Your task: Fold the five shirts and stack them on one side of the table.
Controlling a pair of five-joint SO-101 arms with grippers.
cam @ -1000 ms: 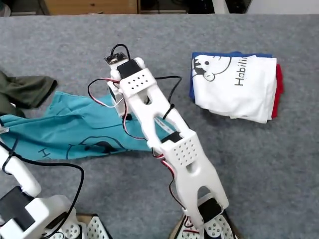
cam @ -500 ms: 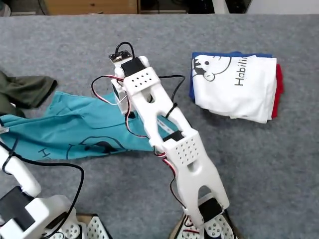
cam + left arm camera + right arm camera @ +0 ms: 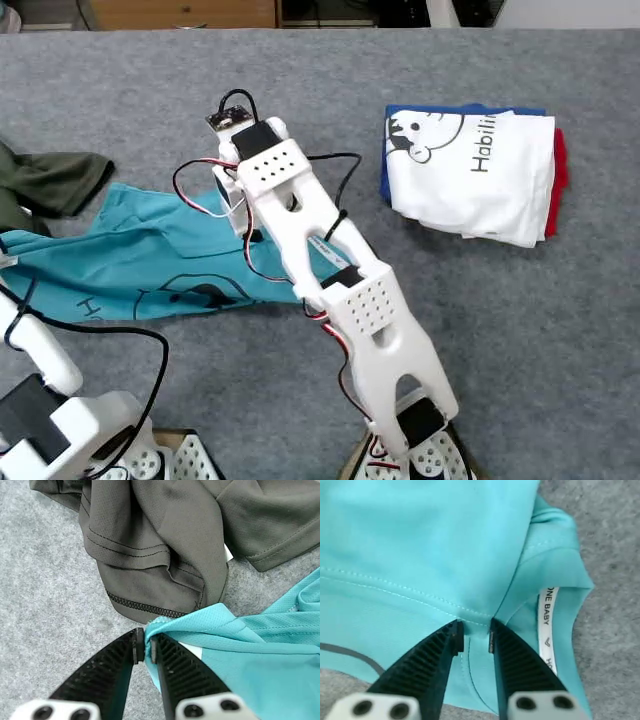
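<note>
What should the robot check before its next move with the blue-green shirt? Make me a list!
1. Left gripper has hold of the teal shirt: ok, its jaws pinch the shirt's edge.
2. Right gripper has hold of it too: not ok, its jaws are part open over the cloth near the collar label.
3. Teal shirt lies flat and smooth: not ok, it looks rumpled in the high view.
4. Dark green shirt is clear of the teal one: not ok, its hem touches the pinched teal edge.
5. Folded stack is out of the way: ok, it sits apart from the teal shirt.
</note>
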